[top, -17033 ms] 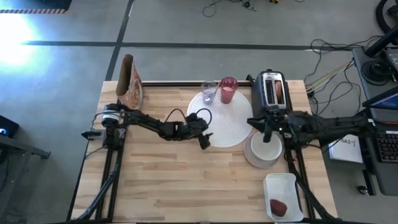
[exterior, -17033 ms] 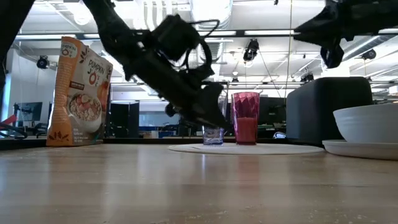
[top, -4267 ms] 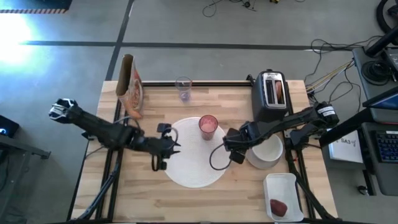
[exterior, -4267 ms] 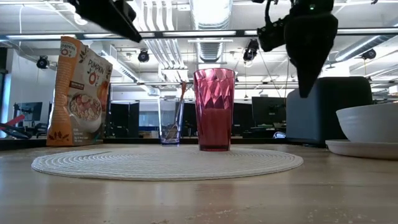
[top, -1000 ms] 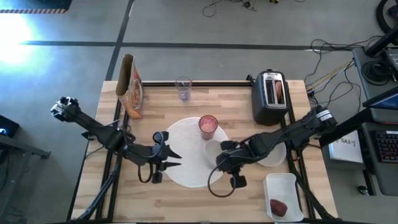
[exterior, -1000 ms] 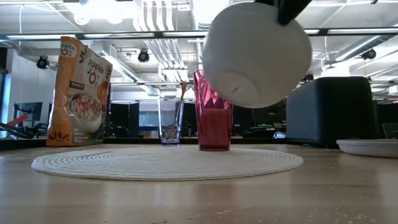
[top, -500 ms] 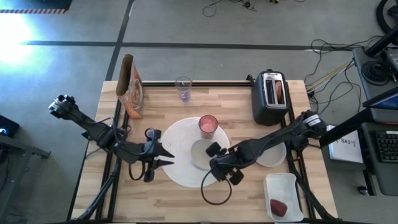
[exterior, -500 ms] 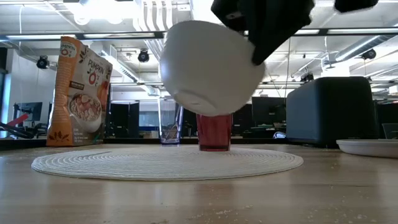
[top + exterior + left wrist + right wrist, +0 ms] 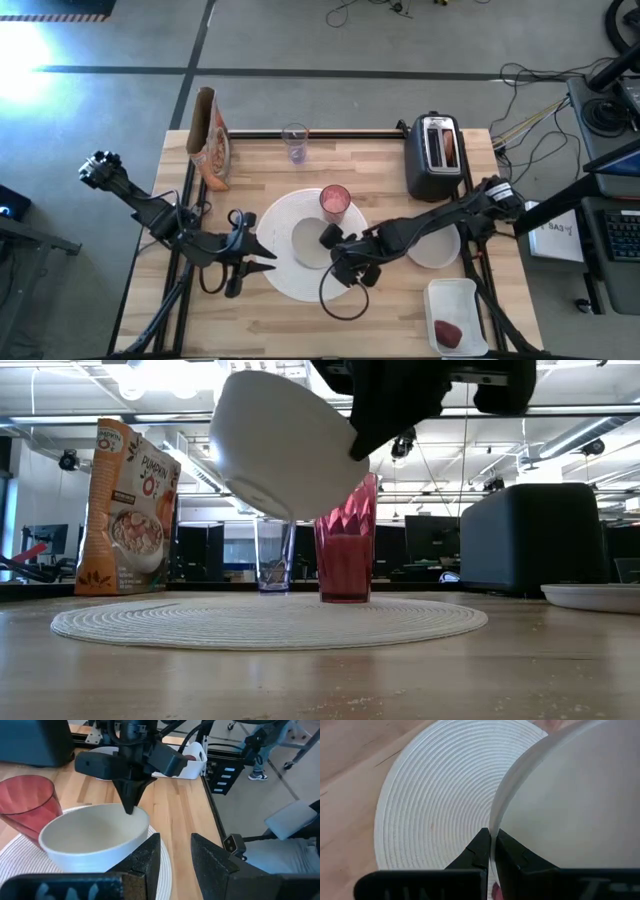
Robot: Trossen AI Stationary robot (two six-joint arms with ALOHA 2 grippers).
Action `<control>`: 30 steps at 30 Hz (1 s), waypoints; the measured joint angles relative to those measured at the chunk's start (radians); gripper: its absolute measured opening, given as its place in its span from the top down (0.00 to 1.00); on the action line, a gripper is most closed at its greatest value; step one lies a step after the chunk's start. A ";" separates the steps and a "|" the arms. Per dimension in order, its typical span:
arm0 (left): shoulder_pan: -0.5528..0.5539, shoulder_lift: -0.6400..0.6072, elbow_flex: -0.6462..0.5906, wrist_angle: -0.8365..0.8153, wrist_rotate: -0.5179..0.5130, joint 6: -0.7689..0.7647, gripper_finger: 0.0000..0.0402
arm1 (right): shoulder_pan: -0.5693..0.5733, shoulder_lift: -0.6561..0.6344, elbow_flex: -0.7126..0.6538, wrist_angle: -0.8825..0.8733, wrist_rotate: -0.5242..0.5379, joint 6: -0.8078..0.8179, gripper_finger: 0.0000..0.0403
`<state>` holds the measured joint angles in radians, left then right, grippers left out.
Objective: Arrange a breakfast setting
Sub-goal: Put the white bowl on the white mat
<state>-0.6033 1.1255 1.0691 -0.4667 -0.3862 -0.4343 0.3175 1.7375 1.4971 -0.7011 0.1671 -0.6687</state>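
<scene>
Small white bowl [image 9: 285,445], plain, tilted, rim pinched by right hand [image 9: 331,243].

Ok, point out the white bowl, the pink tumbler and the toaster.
white bowl [image 9: 285,445], low view, on its outer wall.
pink tumbler [image 9: 335,201], high view, on its open top.
toaster [image 9: 436,158], high view, on its top between the slots.

Both arms are dark, built of slim jointed links with black cables looping loose beside them. The left arm [image 9: 160,215] ends at its outer joint in a silvery knurled cap, and the right arm [image 9: 440,220] carries a pale band near its far joint. The left gripper [image 9: 262,256] has two tapering black fingers [image 9: 145,865] with flat inner faces. The right gripper [image 9: 131,802] narrows from a blocky, matte black body to a wedge.
</scene>
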 joint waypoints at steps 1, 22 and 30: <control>0.000 0.000 0.000 0.000 0.000 -0.002 0.77 | -0.007 0.000 0.000 0.000 -0.013 0.000 0.98; 0.000 -0.001 0.000 -0.014 0.000 -0.005 0.77 | -0.099 0.088 0.008 0.220 -0.149 -0.084 0.98; -0.005 -0.013 0.000 -0.023 0.000 -0.005 0.77 | -0.110 0.139 0.037 0.218 -0.061 -0.130 0.98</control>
<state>-0.6083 1.1127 1.0691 -0.4898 -0.3859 -0.4397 0.2075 1.8762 1.5345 -0.4827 0.1060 -0.7983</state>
